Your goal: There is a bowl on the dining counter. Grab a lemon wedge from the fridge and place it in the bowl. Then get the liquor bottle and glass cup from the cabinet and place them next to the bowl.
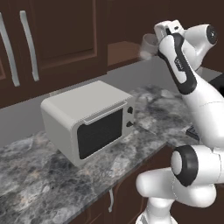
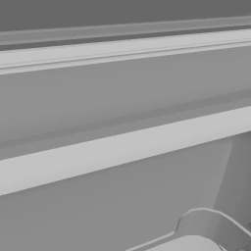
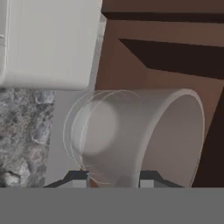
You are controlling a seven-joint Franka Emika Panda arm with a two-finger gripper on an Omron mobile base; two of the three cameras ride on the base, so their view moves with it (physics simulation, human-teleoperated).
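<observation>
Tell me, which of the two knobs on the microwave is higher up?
The upper knob on the microwave, right by its top front corner. The lower knob sits straight beneath it, beside the dark door window.

A white microwave (image 1: 89, 121) sits on the grey marble countertop (image 1: 35, 183) beneath dark brown cabinets (image 1: 57, 35) with silver handles (image 1: 29, 46).

Glossy white arm (image 1: 197, 105), rounded segments, black joint bands, dark finger tips (image 3: 76, 177)
</observation>
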